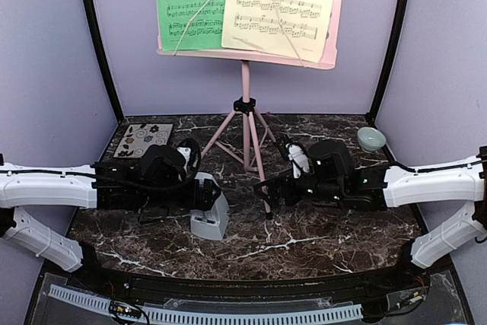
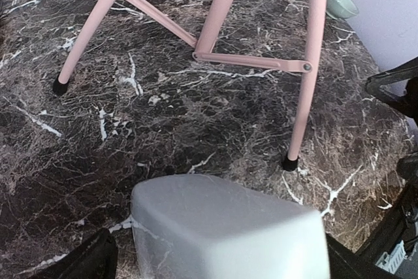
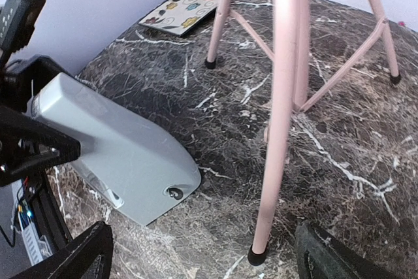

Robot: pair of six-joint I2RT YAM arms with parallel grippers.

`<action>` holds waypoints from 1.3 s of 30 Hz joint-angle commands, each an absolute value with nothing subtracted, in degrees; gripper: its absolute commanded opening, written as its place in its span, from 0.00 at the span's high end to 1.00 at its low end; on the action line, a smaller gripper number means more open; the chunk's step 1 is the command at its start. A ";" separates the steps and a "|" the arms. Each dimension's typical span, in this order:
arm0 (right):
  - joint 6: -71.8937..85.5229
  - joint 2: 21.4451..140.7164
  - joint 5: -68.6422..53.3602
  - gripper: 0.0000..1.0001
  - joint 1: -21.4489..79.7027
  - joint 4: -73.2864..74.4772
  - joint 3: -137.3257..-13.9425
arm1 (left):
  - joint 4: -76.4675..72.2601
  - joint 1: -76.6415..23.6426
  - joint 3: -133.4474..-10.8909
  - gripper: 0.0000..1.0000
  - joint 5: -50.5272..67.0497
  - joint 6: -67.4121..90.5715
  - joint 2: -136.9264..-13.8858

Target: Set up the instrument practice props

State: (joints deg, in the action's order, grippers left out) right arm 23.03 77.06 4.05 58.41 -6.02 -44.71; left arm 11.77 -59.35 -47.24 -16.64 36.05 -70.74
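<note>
The pink music stand [image 1: 246, 85] is upright on its tripod at the middle back. A green page [image 1: 190, 1] and a pale-yellow page [image 1: 281, 1] sit side by side on its desk. The grey-white metronome [image 1: 209, 217] rests on the marble in front of the stand's left legs. My left gripper [image 1: 207, 197] is open, and the metronome [image 2: 228, 227] sits between its spread fingers [image 2: 91, 259]. My right gripper [image 1: 278, 186] is open too. The stand's front leg [image 3: 274, 161] comes down between its fingertips [image 3: 85, 256], its black foot touching neither.
A flower-patterned card [image 1: 143, 140] lies flat at the back left, and a small pale-green bowl [image 1: 370, 138] stands at the back right. Purple walls close in the dark marble table [image 1: 319, 230]. The tripod's other legs [image 2: 85, 34] spread between the two arms.
</note>
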 commanded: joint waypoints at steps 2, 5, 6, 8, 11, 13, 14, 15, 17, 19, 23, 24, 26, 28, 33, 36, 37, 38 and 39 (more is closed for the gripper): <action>26.09 73.56 10.77 0.00 57.84 -8.86 -41.83 | 16.55 -60.18 -51.11 0.01 -23.51 39.42 -75.30; 26.19 73.05 9.53 0.00 57.59 -10.05 -40.90 | 19.55 -60.37 -52.55 0.02 -24.83 41.59 -78.41; 26.29 73.13 9.39 0.00 57.56 -10.12 -40.90 | 19.71 -60.45 -52.58 0.05 -25.13 42.21 -79.02; 26.60 73.32 9.25 0.00 57.57 -10.40 -40.73 | 18.49 -60.60 -51.85 0.10 -25.56 42.89 -79.53; 26.81 73.89 9.18 0.00 57.57 -11.00 -40.78 | 14.42 -60.60 -49.44 0.16 -25.67 42.91 -78.88; 27.06 74.52 9.00 0.00 57.57 -11.32 -41.15 | 13.32 -60.64 -48.61 0.26 -25.77 42.55 -78.03; 27.07 75.09 8.73 0.00 57.57 -11.58 -41.34 | 13.39 -60.64 -48.73 0.35 -26.02 42.28 -77.52; 27.07 75.51 8.16 0.00 57.57 -12.05 -41.62 | 13.43 -60.60 -48.90 0.41 -26.51 41.89 -76.82; 26.52 76.53 6.46 0.00 57.57 -13.40 -42.02 | 13.22 -60.64 -48.97 0.51 -27.48 40.99 -74.88; 25.85 77.98 4.48 0.03 57.57 -14.37 -42.92 | 11.33 -60.64 -48.36 0.54 -27.81 39.26 -72.23; 24.44 80.24 0.39 0.10 57.57 -15.91 -44.80 | 4.03 -60.59 -46.35 0.59 -26.14 30.16 -65.61; 24.17 80.44 -0.17 0.11 57.57 -16.42 -45.01 | 2.20 -60.57 -45.86 0.63 -25.72 27.92 -63.98; 23.65 80.43 -1.67 0.15 57.55 -18.18 -45.21 | -1.57 -60.56 -45.00 0.68 -23.42 23.22 -61.05; 22.72 80.29 -3.68 0.19 57.57 -20.70 -45.10 | -6.63 -60.56 -44.28 0.71 -19.24 17.81 -58.58; 19.53 80.33 -10.49 0.29 57.57 -25.13 -45.38 | -6.54 -60.56 -48.20 0.78 -10.99 6.78 -58.13; 18.65 80.72 -12.74 0.36 57.57 -24.50 -46.29 | -5.71 -60.56 -50.93 0.82 -9.54 3.91 -59.15; 18.59 80.83 -13.26 0.38 57.57 -23.99 -46.69 | -5.70 -60.56 -51.76 0.84 -9.56 3.35 -59.48; 18.55 80.92 -13.81 0.39 57.62 -23.48 -46.96 | -5.63 -60.56 -52.27 0.85 -9.80 2.93 -59.83; 18.69 81.02 -13.98 0.41 57.64 -23.09 -47.13 | -5.55 -60.56 -52.62 0.86 -9.95 2.62 -60.11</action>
State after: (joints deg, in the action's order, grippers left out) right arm 20.05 80.51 -9.87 57.84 -20.88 -44.80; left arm 0.71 -60.60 -47.70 -12.05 8.75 -60.38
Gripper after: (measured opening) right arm 0.612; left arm 0.901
